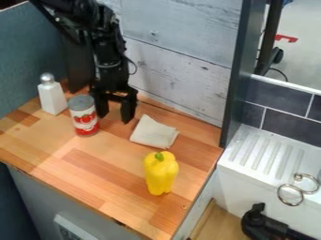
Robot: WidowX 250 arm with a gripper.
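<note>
Wood-block counter [94, 180] w/ white shaker [52, 97], tomato can [84, 117], folded cloth [153, 133] & yellow pepper [160, 174].

Bright, fairly even light covers the counter [94, 183], and the white sink [241, 176] at right reads brighter still. Small highlights mark the yellow pepper [161, 174], the shaker's metal cap [47, 78] and the rings [289, 194]. Shadows near the can [83, 117] are soft. The far left corner behind the black arm [108, 42] is dark, its detail hard to read.
</note>
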